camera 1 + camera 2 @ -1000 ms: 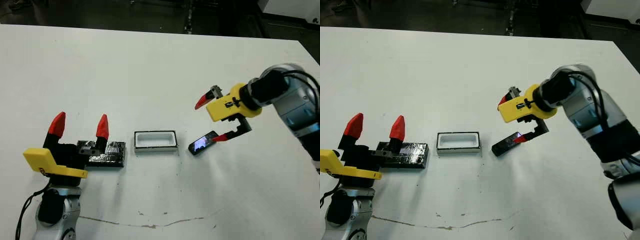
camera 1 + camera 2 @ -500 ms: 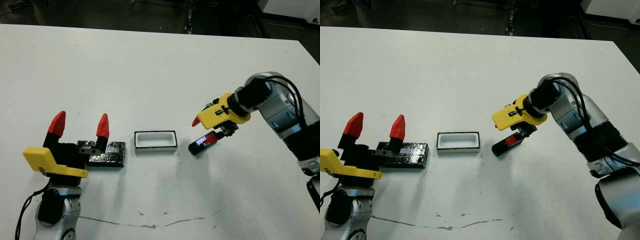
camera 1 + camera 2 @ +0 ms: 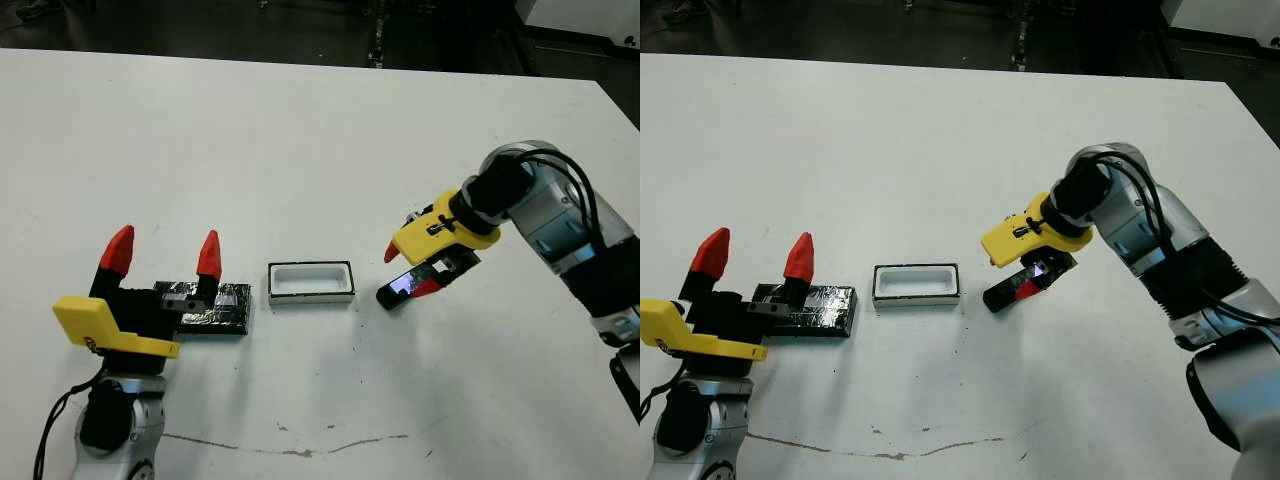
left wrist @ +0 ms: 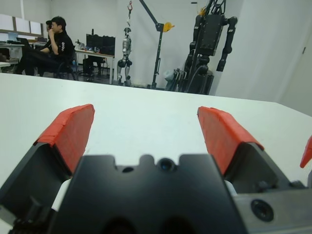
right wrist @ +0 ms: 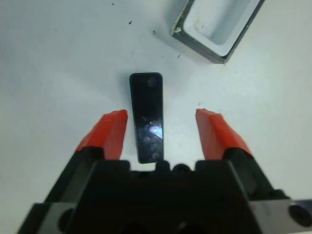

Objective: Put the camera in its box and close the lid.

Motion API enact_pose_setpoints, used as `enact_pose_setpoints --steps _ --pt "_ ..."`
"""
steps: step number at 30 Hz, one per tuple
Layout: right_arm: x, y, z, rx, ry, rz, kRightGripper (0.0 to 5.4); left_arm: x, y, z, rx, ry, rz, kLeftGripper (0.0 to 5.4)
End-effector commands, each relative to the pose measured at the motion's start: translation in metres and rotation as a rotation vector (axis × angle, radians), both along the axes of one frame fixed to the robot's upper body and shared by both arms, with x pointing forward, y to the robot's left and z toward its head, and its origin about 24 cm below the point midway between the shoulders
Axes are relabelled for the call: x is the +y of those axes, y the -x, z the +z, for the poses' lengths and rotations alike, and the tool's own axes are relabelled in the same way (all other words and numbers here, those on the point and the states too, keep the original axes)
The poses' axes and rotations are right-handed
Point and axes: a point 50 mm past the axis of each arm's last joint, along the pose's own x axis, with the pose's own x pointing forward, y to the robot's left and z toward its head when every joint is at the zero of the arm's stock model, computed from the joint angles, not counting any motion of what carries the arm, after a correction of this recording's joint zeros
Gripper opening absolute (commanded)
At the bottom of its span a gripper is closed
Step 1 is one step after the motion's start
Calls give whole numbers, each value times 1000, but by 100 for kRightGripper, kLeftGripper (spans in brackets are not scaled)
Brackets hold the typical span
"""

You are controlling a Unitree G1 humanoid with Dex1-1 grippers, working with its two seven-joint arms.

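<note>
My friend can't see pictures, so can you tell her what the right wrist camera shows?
The right gripper is open, with one red finger on each side of the black camera, which lies flat on the white table. A corner of the open box sits a little beyond the camera, with nothing inside the part that shows.

Lid (image 3: 215,308): left part covered by the left tool (image 3: 163,258) body in head views. Camera (image 3: 401,287): right end under the right tool (image 3: 410,268). Box (image 5: 218,25) cut by the frame edge in right wrist view. Right forearm runs off frame. Whether the red tips touch the camera: they do not.
</note>
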Motion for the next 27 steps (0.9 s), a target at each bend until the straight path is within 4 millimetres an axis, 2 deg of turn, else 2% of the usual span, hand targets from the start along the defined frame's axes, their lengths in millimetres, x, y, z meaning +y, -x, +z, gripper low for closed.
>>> enact_pose_setpoints --steps 1,8,27 --pt "-3 -1 6 -16 26 24 434 0 1 -3 16 -1 5 540" --pt "0 1 3 -15 50 39 539 -1 3 -2 17 1 5 540" --pt "-4 4 -19 40 54 6 539 -2 5 -3 24 -22 17 540"
